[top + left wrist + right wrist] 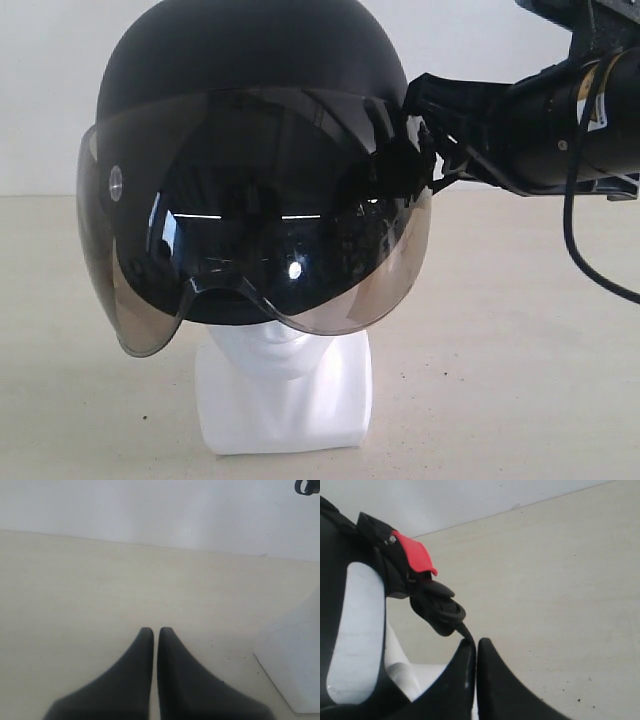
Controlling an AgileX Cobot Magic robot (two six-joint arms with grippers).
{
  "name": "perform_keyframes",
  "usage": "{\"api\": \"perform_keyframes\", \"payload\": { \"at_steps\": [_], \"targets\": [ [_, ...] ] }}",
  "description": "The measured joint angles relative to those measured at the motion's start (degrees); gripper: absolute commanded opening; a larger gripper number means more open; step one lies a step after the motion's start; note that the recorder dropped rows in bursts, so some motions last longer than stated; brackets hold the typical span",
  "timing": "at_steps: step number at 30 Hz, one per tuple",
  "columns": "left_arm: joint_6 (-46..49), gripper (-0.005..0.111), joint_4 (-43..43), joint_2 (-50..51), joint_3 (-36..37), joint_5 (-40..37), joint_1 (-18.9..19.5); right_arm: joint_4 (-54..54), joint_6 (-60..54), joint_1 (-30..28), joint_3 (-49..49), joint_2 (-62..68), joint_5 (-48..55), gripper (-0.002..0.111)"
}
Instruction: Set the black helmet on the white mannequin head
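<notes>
Seated over white head (285, 390): black helmet (250, 90), visor covering the face. Pinched shut on its strap (442, 612): right gripper (476, 645). Closed and empty beside the base: left gripper (156, 632). Risks tugging it askew if pulling away unreleased

My right arm (560, 120) is a thick black cylinder with a slight sheen, and a small pale label (597, 103) sits on its side. A thin black cable (566, 215) curves off it and hangs below. Toward the front the arm narrows into angular black brackets (450, 110). My right pincer (476, 642) has two matte black fingers (500, 685), broad at the base and tapering to rounded tips, with a few pale specks. My left pincer (155, 630) looks the same, with smooth dark fingers (190, 685) that have curved outer edges and flat inner faces.
</notes>
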State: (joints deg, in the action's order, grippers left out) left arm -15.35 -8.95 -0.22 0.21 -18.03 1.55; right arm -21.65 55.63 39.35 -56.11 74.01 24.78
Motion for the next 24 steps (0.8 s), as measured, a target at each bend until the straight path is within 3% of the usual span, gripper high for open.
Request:
{"api": "perform_keyframes", "payload": {
  "at_steps": [4,10,24],
  "targets": [
    [0.0,0.005,0.0,0.0,0.0,0.0,0.0,0.0,0.2,0.0,0.0,0.0,-0.1,0.005],
    [0.0,0.005,0.0,0.0,0.0,0.0,0.0,-0.5,0.4,-0.4,0.0,0.0,0.4,0.04],
    [0.0,0.005,0.0,0.0,0.0,0.0,0.0,-4.9,-2.0,-0.7,1.4,-4.8,0.2,0.041]
  ]
}}
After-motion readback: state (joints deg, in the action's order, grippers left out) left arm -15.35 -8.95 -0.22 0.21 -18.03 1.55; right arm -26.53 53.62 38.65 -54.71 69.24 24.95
